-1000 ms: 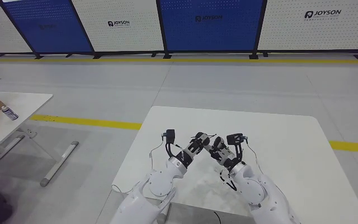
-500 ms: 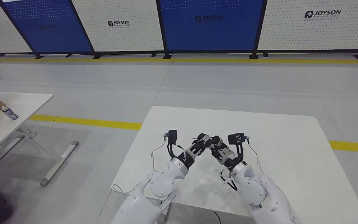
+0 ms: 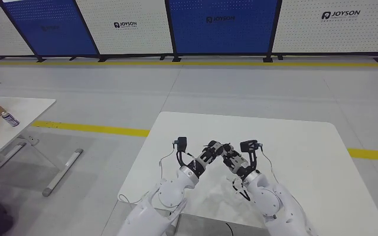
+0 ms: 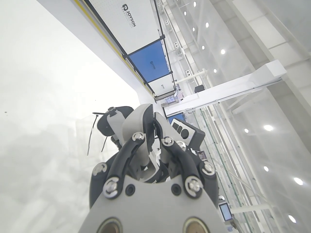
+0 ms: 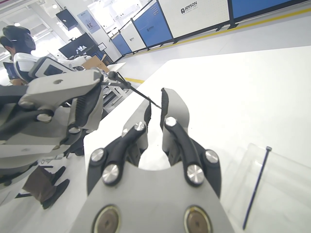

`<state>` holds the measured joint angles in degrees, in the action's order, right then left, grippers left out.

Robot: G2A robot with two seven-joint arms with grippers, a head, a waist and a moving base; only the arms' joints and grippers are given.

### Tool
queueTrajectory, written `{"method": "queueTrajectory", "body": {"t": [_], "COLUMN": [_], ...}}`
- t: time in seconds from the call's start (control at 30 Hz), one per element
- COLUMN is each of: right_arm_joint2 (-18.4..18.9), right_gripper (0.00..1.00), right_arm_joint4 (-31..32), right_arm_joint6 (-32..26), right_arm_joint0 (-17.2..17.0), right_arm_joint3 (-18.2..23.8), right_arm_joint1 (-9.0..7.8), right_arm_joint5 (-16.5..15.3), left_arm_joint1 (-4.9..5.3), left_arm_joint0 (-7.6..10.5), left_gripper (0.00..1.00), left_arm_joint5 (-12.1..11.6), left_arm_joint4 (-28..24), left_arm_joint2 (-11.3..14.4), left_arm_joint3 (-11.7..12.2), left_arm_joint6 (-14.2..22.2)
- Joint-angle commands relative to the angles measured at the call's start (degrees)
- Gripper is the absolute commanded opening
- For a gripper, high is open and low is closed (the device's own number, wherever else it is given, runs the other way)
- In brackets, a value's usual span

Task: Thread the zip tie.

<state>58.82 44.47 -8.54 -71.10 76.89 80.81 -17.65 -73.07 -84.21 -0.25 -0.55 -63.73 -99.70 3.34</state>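
The tail of the zip tie (image 5: 136,93) should be pinched squarely near its tip before being steered to the head. The tie is held above the worktop (image 5: 243,86), clamped near its head by the closed left pincer (image 5: 98,84). Its tail tip lies, apparently ungripped, inside the slightly parted right pincer (image 5: 156,98).

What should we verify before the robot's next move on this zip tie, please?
1. Left claw shut on tie near its head: ok.
2. Tail lies between right claw fingers: ok.
3. Right claw clamped on tail: not ok, fingers apart.
4. Tail passed through head: not ok, not yet threaded.
5. Spare tie lying in tray, away from both claws: ok.
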Motion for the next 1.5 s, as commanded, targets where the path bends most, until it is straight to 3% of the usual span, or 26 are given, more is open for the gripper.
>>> {"method": "queueTrajectory", "body": {"t": [0.0,0.23,0.6,0.77,0.8,0.83,0.87,1.2,1.47], "right_arm_joint2": [-0.04,-0.14,-0.57,-0.49,-0.39,-0.15,0.17,7.09,12.86], "right_gripper": [0.00,0.00,0.00,0.00,0.32,0.96,1.00,1.00,1.00], "right_arm_joint4": [0.08,0.36,0.83,0.53,0.35,0.12,-0.07,-2.44,-9.39], "right_arm_joint6": [0.06,0.27,-0.35,-0.45,-0.47,-0.36,-0.12,5.34,16.94], "right_arm_joint0": [0.02,-0.01,0.47,0.40,0.36,0.24,0.04,-5.92,-14.21], "right_arm_joint3": [-0.01,-0.10,-0.73,-0.77,-0.74,-0.61,-0.44,5.32,14.45], "right_arm_joint1": [0.00,-0.03,-0.03,-0.08,-0.10,-0.15,-0.22,-1.86,-4.18], "right_arm_joint5": [0.01,0.13,0.21,-0.14,-0.26,-0.36,-0.39,-1.83,-1.83], "left_arm_joint1": [0.01,0.03,0.22,0.20,0.17,0.13,0.10,0.12,0.39], "left_arm_joint0": [-0.08,-0.42,-2.26,-2.29,-2.17,-1.98,-1.83,-1.97,-1.94], "left_gripper": [0.00,0.00,0.00,0.00,0.00,0.00,0.00,0.00,0.00], "left_arm_joint5": [0.00,-0.35,-2.11,-1.92,-1.78,-1.56,-1.49,-1.90,0.47], "left_arm_joint4": [-0.01,-0.18,0.75,0.90,0.81,0.60,0.44,-0.55,-5.47], "left_arm_joint2": [-0.04,-0.18,-0.27,-0.29,-0.29,-0.38,-0.46,-2.16,-4.12], "left_arm_joint3": [-0.12,-0.71,-3.55,-3.45,-3.30,-3.01,-2.82,-1.08,-0.53], "left_arm_joint6": [0.07,0.01,0.07,-0.40,-0.65,-1.07,-1.41,-3.03,1.73]}}
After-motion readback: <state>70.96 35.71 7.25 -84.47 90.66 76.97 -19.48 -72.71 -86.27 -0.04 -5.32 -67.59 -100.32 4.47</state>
